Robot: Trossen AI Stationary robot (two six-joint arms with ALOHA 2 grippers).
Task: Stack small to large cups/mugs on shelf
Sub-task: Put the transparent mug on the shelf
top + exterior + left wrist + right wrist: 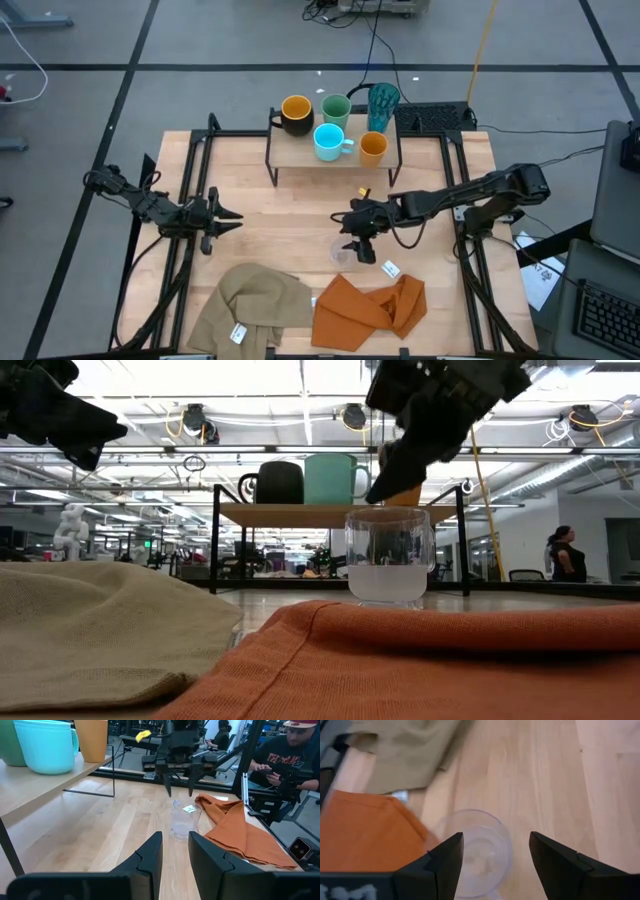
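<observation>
A small clear cup (342, 252) stands upright on the table, just beyond the orange cloth (390, 555). My right gripper (356, 236) hangs open a little above it, tilted down; in the right wrist view its fingers (496, 862) stand apart over the cup's rim (479, 851) without touching it. On the shelf (297, 152) stand a black mug (295, 114), a green cup (336, 108), a teal tumbler (383, 100), a light blue mug (329, 142) and an orange cup (373, 147). My left gripper (228, 219) waits at the table's left, slightly open and holding nothing (175, 857).
A tan cloth (252, 305) and an orange cloth (366, 306) lie at the table's near edge. A white tag (390, 268) lies beside the clear cup. Bare wood lies between the shelf and the cloths. A person (292, 755) sits beyond the table's right side.
</observation>
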